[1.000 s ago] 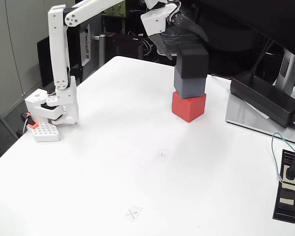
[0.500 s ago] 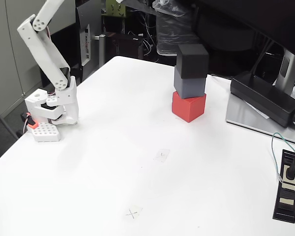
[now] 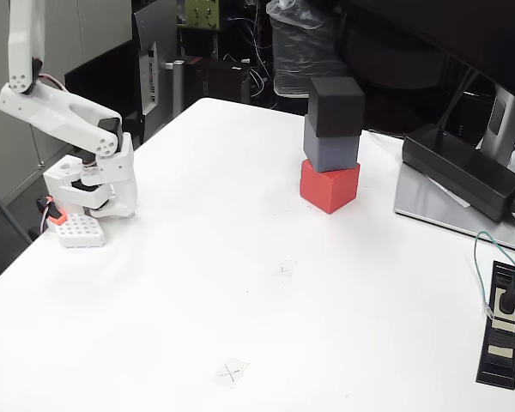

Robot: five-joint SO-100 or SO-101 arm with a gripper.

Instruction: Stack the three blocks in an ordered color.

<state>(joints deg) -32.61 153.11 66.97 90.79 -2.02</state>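
Note:
The three blocks stand in one stack at the back middle of the white table in the fixed view. The red block (image 3: 330,186) is at the bottom, the gray block (image 3: 331,152) sits on it, and the black block (image 3: 336,105) is on top, turned slightly. Nothing touches the stack. The white arm (image 3: 60,112) is folded back over its base (image 3: 90,184) at the table's left edge, far from the stack. Its forearm runs up past the top left corner of the frame.
A long black power adapter (image 3: 459,170) lies on a silver slab (image 3: 446,210) at the right. A black power strip (image 3: 502,322) with a green cable sits near the right edge. Small tape marks (image 3: 232,372) lie on the table's front half.
The arm has drawn away from the stack, swinging left and folding back over its base. The gripper that was above the black block one second ago has left the frame. The stack has not moved.

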